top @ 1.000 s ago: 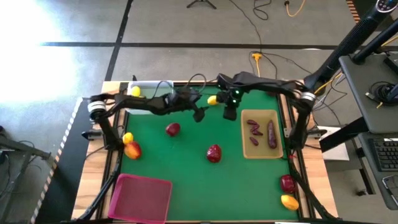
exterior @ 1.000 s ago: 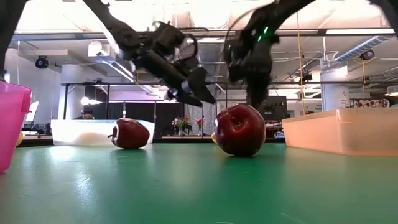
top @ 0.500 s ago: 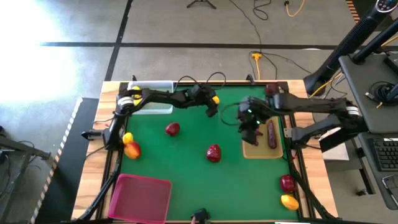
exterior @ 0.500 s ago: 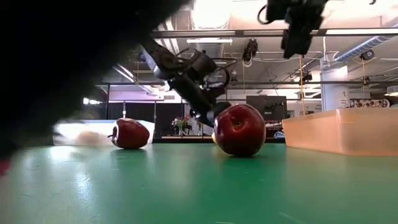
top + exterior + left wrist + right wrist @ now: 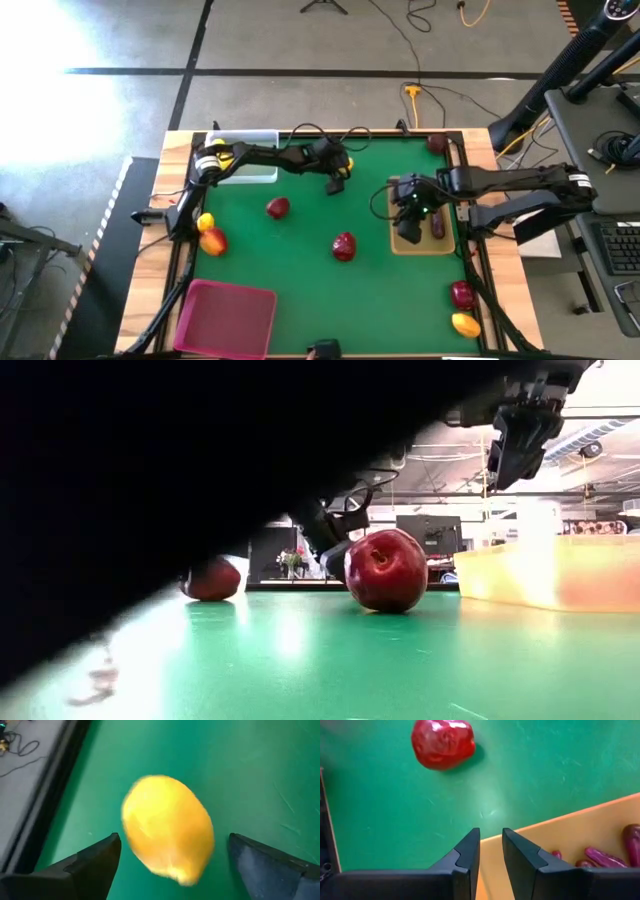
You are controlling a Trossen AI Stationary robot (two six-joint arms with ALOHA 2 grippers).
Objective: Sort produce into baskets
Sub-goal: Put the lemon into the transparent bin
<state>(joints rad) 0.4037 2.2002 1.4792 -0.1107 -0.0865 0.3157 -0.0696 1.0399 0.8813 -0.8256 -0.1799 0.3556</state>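
A dark, close shape blocks most of your low view, covering its whole left and top; one red apple (image 5: 386, 569), part of a second, the tan tray (image 5: 560, 572) and both grippers show past it. In the high view the left gripper (image 5: 337, 180) partly hides the lemon (image 5: 167, 827) beneath it.

From above, the green table (image 5: 300, 270) carries the magenta-pink bin (image 5: 226, 318) at 7 o'clock, the clear bin (image 5: 250, 155) at 11 o'clock, and the tan tray at 3 o'clock with dark purple pieces (image 5: 437, 222) inside.

Your left gripper sits near 12 o'clock, fingers spread wide, and the lemon lies between them on the mat; whether they touch it, you cannot tell. Half a second ago this gripper stood slightly farther back, with the lemon visible beside it.

Your right gripper (image 5: 408, 225) hangs over the tray's near-left rim, fingers nearly together and holding nothing; it has moved toward the tray since then. The centre apple lies at its 8 o'clock, well apart.
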